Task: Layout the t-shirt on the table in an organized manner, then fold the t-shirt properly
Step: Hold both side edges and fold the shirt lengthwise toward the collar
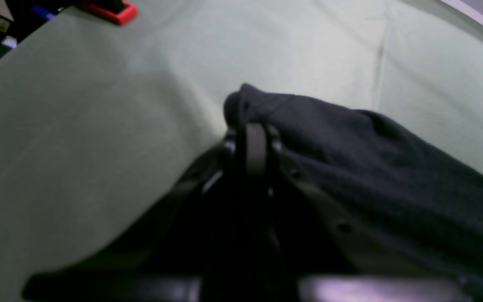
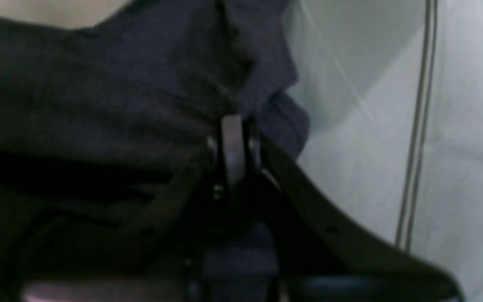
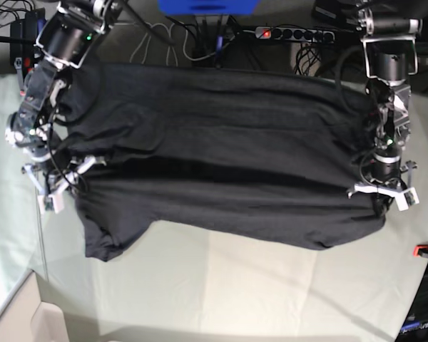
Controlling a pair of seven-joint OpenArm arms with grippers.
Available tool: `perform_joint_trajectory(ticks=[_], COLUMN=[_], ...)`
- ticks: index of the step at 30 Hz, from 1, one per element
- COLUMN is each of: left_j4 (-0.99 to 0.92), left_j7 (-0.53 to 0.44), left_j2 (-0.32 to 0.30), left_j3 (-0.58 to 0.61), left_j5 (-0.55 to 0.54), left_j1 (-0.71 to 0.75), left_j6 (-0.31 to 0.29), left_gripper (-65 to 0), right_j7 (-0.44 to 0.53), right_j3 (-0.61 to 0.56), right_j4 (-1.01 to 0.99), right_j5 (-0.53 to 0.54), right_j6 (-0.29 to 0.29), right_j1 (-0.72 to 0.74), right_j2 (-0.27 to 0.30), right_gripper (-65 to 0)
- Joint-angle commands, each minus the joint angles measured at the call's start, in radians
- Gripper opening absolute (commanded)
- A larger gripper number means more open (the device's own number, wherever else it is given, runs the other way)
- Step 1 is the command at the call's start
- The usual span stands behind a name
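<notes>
Both pincers, left (image 3: 380,191) at 3 o'clock and right (image 3: 57,187) at 9, clamp the charcoal-black soft fabric t-shirt (image 3: 221,171), stretching it flat over the pale grey-green cloth-covered table (image 3: 257,285).

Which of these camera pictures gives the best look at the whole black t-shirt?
The base view: the t-shirt shows whole, stretched between both arms over the table. Each wrist view shows only a dark bunch of fabric at its shut pincer.
</notes>
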Motion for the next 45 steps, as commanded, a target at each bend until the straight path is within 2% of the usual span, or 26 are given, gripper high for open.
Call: perform_joint_trajectory(ticks=[1,6,13,26,28,32,36,38,41,45], left_j4=[0.020,0.022,0.059,0.057,0.057,0.060,0.160,0.221,0.263,0.157], left_j7=[-0.028,-0.030,-0.025,-0.020,-0.020,-0.022,-0.023,-0.022,-0.022,-0.007], left_j2=[-0.015,-0.015,-0.022,-0.024,-0.024,-0.022,-0.025,-0.025,-0.025,-0.033], left_j3=[-0.007,-0.009,-0.006,0.002,0.002,-0.006,-0.021,-0.058,-0.090,-0.081], left_j5=[-0.006,-0.009,-0.131,-0.131,-0.131,-0.138,-0.139,-0.133,-0.131,-0.110], left_j1=[0.006,0.043,0.092,0.138,0.147,0.157,0.200,0.215,0.201,0.060], left_j6=[0.001,0.003,0.003,0.001,0.001,0.001,0.003,0.003,0.006,0.003], left_gripper=[-65.0,-65.0,-65.0,-65.0,-60.8,-43.2,-31.3,-28.5,-28.2,-28.3], right_j7=[0.023,0.024,0.026,0.026,0.026,0.026,0.026,0.026,0.026,0.024], right_j3=[0.003,0.006,0.001,0.003,0.001,-0.001,-0.002,-0.002,-0.002,-0.002], right_j4=[0.020,0.021,0.015,0.015,0.015,0.015,0.015,0.015,0.015,0.015], right_j5=[0.011,0.011,0.011,0.011,0.011,0.011,0.011,0.011,0.011,0.011], right_j6=[0.017,0.017,0.017,0.017,0.017,0.017,0.017,0.017,0.017,0.017], right_j1=[0.006,-0.017,-0.031,-0.031,-0.031,-0.031,-0.031,-0.031,-0.031,-0.031], right_j2=[0.008,0.008,0.008,0.008,0.008,0.008,0.008,0.008,0.008,0.008], right_gripper=[-65.0,-65.0,-65.0,-65.0,-65.0,-65.0,-65.0,-65.0,-65.0,-65.0])
